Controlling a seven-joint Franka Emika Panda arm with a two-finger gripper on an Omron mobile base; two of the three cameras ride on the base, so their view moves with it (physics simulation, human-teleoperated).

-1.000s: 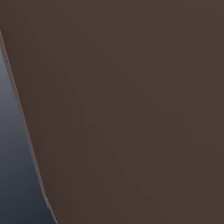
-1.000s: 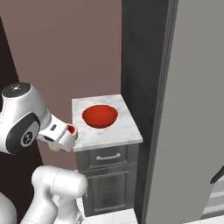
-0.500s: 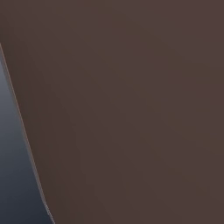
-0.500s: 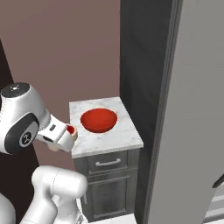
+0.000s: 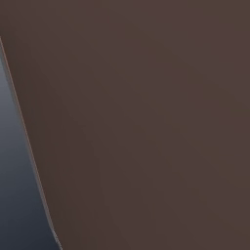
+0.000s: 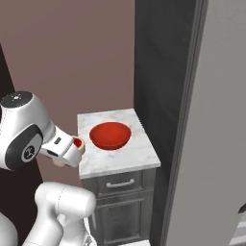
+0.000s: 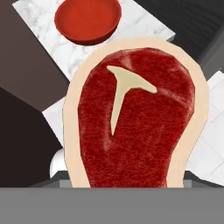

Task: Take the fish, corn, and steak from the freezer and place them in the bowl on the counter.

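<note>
My gripper (image 6: 76, 147) is shut on the steak (image 7: 135, 118), a red slab with a pale fat rim and a T-shaped bone; the steak covers the fingertips in the hand view. The steak (image 6: 77, 142) hangs at the left edge of the counter (image 6: 126, 161), a white marble slab. On the slab sits the red bowl (image 6: 110, 135), nothing inside it. In the hand view the bowl (image 7: 87, 19) lies beyond the steak's far end, on the counter (image 7: 140, 24). The light-grey freezer (image 6: 216, 125) rises at the right. The fish and the corn are out of view.
A dark-grey cabinet (image 6: 122, 202) with a drawer and silver handles carries the slab. A tall dark panel (image 6: 161, 91) stands between counter and freezer. A mauve wall (image 6: 72, 57) is behind. A dark brown surface (image 5: 146, 122) stands close before the left base camera.
The right base picture has shifted slightly as a whole, so the camera moved; the counter and bowl now sit a little lower in it. The steak stays in the gripper.
</note>
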